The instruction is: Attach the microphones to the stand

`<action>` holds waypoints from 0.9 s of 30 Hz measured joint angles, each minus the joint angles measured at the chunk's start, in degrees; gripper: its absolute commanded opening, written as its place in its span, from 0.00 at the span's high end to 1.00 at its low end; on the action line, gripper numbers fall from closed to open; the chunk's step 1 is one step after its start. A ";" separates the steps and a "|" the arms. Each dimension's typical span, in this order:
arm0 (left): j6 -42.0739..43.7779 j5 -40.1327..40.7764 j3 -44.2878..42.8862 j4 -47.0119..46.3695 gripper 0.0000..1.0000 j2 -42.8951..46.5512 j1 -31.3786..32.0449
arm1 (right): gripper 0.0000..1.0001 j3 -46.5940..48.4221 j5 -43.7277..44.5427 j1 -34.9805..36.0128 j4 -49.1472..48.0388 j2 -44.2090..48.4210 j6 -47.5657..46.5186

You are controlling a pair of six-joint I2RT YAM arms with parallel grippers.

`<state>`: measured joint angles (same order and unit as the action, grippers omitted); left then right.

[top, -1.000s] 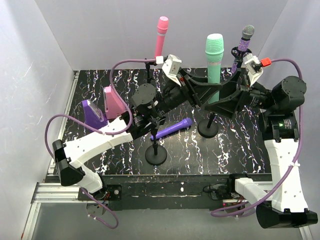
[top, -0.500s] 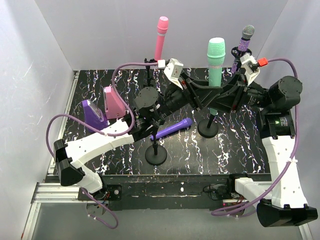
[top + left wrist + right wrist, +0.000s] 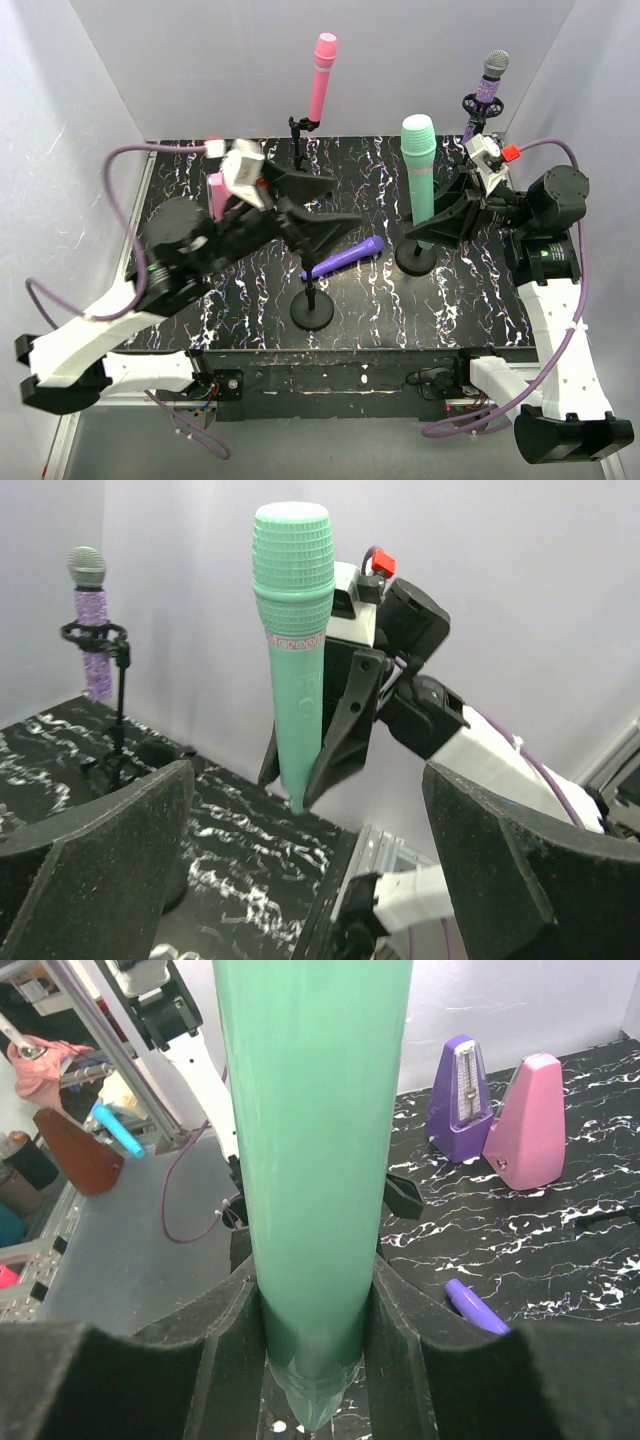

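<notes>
**Desk:** Mint-green toy microphone (image 3: 419, 170), upright, right of centre over the black marbled counter (image 3: 480, 290). Who has it?

**Photographer:** The right arm's black gripper (image 3: 430, 222). Its jaws pinch the lower handle from both sides (the wrist view shows the fingers (image 3: 215, 1360) flat against the plastic). The tip hangs over a round-based black stand (image 3: 416, 258). Whether it sits in the clip, I cannot tell.

**Desk:** And the left gripper (image 3: 348, 200)?

**Photographer:** Jaws spread wide, holding nothing, raised over the counter's middle and pointed toward the green microphone.

**Desk:** The others?

**Photographer:** Pink microphone (image 3: 322, 75) upright on a stand at the rear. Glittery purple microphone with a silver-grey head (image 3: 490, 85) upright on a stand at rear right. Plain purple microphone (image 3: 345, 257) lying flat on the counter, just behind a second round-based stand (image 3: 313, 313). A purple wedge-shaped box (image 3: 460, 1095) and a pink wedge-shaped box (image 3: 530, 1120) stand side by side at the left.
</notes>
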<state>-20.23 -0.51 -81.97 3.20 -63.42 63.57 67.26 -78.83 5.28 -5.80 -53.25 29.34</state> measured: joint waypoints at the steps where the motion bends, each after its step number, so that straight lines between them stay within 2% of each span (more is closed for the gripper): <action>1: 0.92 0.17 0.00 2.73 0.02 2.45 0.00 | 0.99 -0.07 -0.37 0.00 0.96 0.02 -1.42; 4: 4.15 -0.22 0.52 11.43 0.02 8.24 0.00 | 0.99 -0.07 -1.27 0.00 5.46 0.11 -7.10; 6: 7.15 -3.39 3.58 15.41 0.02 11.89 -0.07 | 0.99 -0.02 -1.44 0.00 9.64 0.20 -11.06; 10: 13.97 -10.62 18.27 22.47 0.02 20.26 0.02 | 0.99 -0.02 -1.49 0.00 17.55 0.20 -18.34; 14: 20.06 -11.80 30.86 26.12 0.02 26.23 0.02 | 0.99 -0.13 -1.40 0.00 21.33 0.52 -21.94; 19: 24.68 -5.81 38.12 24.11 0.02 31.17 0.02 | 0.99 -0.66 -1.25 0.00 23.80 1.75 -24.41; 23: 26.23 0.70 43.47 15.52 0.02 31.06 0.02 | 0.99 -0.68 -1.25 0.00 24.61 1.99 -25.46; 26: 26.40 4.98 47.78 8.02 0.07 28.28 0.02 | 0.99 -0.72 -1.25 0.00 25.09 1.99 -25.73; 27: 26.32 6.01 48.57 6.34 0.12 27.32 0.02 | 0.99 -0.72 -1.25 0.00 25.16 1.99 -25.75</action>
<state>6.09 5.50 -33.41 9.54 -36.10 63.59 66.54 -80.07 5.28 19.35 -51.27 3.60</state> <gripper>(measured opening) 0.962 0.439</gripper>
